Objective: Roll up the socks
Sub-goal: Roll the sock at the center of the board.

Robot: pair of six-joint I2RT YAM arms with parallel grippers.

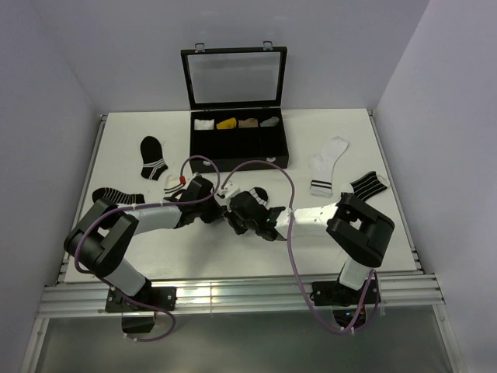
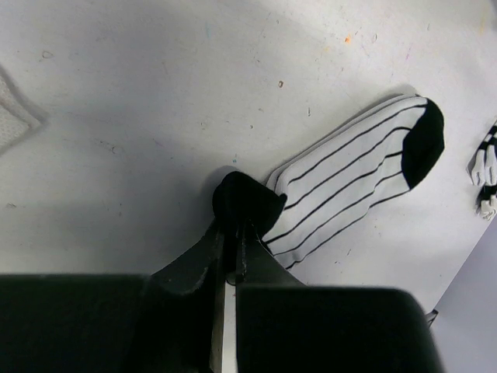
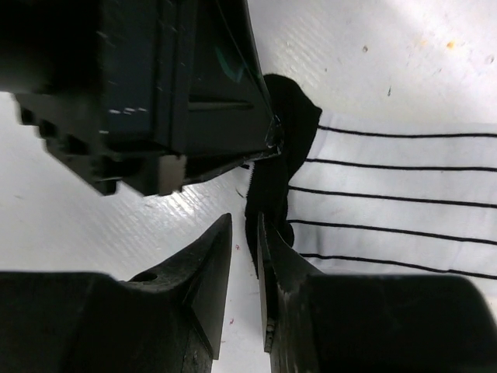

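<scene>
Sock (image 2: 349, 186) stretches away from left pincer (image 2: 233, 228) clamping its cuff; right pincer (image 3: 245, 223) narrowly agape alongside.

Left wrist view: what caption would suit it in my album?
Left gripper pinches the black end of a pinstriped white sock lying flat on the table.
</scene>
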